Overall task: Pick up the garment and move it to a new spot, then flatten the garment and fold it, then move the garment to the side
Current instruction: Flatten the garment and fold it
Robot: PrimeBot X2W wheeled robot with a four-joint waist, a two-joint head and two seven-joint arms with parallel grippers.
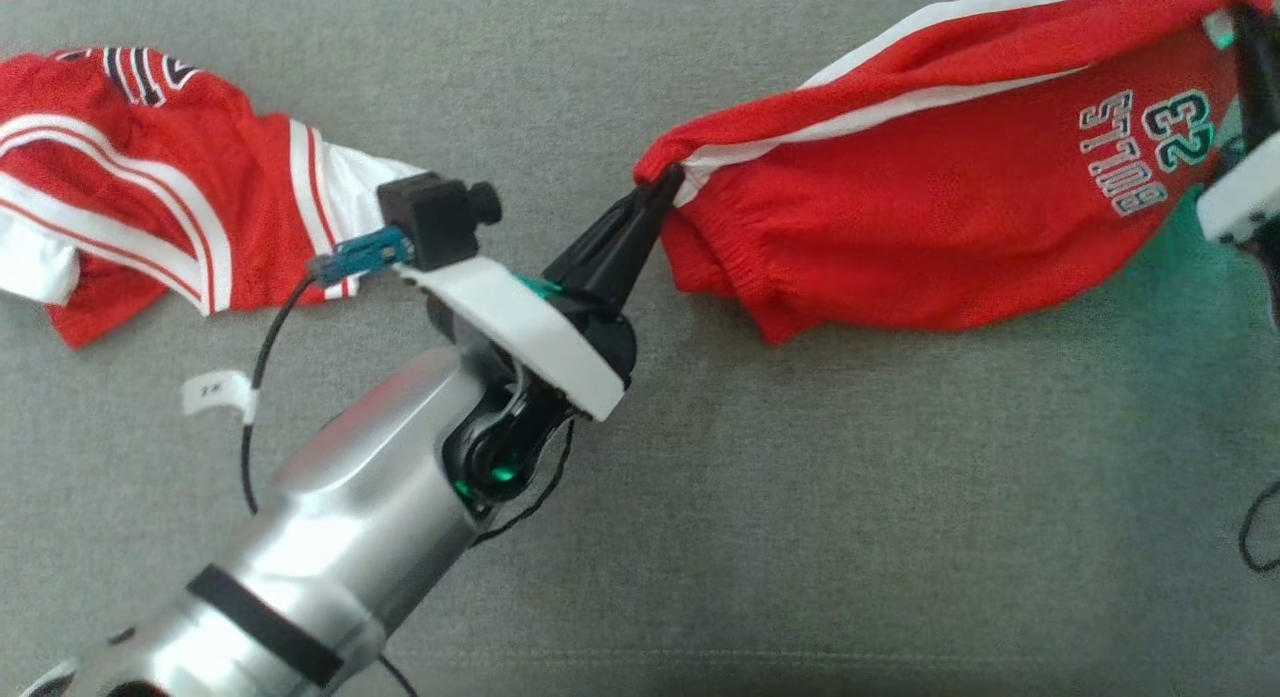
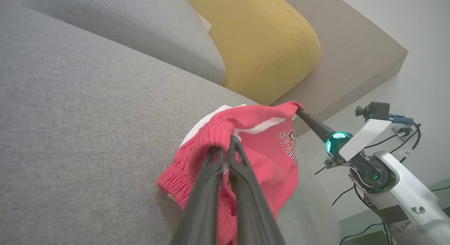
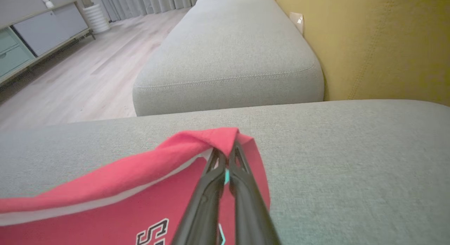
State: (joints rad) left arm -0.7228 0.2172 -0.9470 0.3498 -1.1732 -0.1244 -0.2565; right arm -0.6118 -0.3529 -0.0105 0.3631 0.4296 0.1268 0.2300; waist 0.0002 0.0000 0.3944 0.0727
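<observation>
Grey fabric sofa (image 1: 800,527), under everything. Red shorts (image 1: 930,227), upper right of the head view, slung between two grippers, lower edge seemingly resting on the seat. Risk: each hold is a thin pinch of cloth, so a harder pull apart could slip a corner free and drop the shorts crumpled. Red jersey (image 1: 150,177), upper left, well apart. Left gripper (image 1: 660,182), clamped on the shorts' left corner. Right gripper (image 3: 226,150), clamped on the opposite corner, far upper right.
</observation>
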